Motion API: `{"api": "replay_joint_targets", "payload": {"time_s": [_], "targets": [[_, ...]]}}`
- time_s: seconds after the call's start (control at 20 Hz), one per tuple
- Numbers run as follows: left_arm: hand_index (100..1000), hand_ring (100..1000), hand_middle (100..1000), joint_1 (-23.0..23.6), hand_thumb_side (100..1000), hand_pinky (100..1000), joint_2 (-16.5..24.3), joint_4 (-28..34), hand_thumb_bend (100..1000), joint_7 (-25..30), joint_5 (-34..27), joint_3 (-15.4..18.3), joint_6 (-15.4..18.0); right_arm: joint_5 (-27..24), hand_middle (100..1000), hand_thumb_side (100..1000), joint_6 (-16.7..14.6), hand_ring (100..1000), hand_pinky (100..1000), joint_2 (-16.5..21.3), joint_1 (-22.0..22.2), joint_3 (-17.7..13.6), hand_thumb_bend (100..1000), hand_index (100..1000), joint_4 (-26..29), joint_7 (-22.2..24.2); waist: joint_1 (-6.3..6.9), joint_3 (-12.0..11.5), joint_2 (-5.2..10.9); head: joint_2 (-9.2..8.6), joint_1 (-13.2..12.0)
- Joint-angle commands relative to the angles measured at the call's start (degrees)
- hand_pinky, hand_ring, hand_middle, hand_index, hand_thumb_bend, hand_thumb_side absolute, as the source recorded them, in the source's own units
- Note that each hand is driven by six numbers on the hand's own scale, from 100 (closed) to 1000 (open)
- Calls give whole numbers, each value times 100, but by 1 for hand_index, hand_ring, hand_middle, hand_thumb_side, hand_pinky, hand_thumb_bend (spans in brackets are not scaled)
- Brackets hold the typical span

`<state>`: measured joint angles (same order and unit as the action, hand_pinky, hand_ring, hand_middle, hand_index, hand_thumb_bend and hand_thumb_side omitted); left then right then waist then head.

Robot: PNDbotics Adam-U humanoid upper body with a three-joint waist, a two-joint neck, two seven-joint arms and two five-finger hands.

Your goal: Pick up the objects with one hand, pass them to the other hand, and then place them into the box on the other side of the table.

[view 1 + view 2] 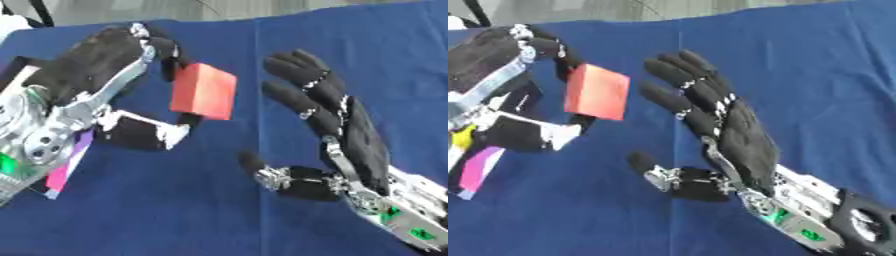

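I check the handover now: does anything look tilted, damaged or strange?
Nothing stands out. The left hand pinches the red block, slightly tilted, above the blue cloth; the right hand waits open beside it.

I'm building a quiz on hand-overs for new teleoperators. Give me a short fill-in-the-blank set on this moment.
1. The red block is held by the robot's ____ hand.
2. The right hand has its fingers ____, near the block but not touching it.
3. The cloth on the table is ____ in colour.
4. A pink and purple thing shows beneath the ____ arm.

Missing words: left; open; blue; left
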<state>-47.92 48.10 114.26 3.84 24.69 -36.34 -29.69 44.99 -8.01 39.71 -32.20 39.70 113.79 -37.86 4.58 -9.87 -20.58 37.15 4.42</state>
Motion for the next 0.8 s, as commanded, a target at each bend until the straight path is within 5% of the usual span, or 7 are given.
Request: {"api": "replay_joint_targets", "payload": {"time_s": [0.05,0.35,0.8], "targets": [[358,701,473,417,275,831,588,33,100,-329,-172,626,-218,93,886,180,-41,900,952,141,-18,-9,348,902,80,93,-35,2,87,-10,-80],[367,685,471,1731,283,852,1177,33,100,-819,-1103,1945,-1047,149,851,133,-163,872,933,155,185,-70,113,882,80,113,-190,42,91,63,-651],[399,662,491,2478,296,854,1301,-159,100,-1720,-2080,2806,-1520,343,843,100,-202,864,930,80,460,-206,122,867,80,-140,-441,127,99,16,-1523]]}}
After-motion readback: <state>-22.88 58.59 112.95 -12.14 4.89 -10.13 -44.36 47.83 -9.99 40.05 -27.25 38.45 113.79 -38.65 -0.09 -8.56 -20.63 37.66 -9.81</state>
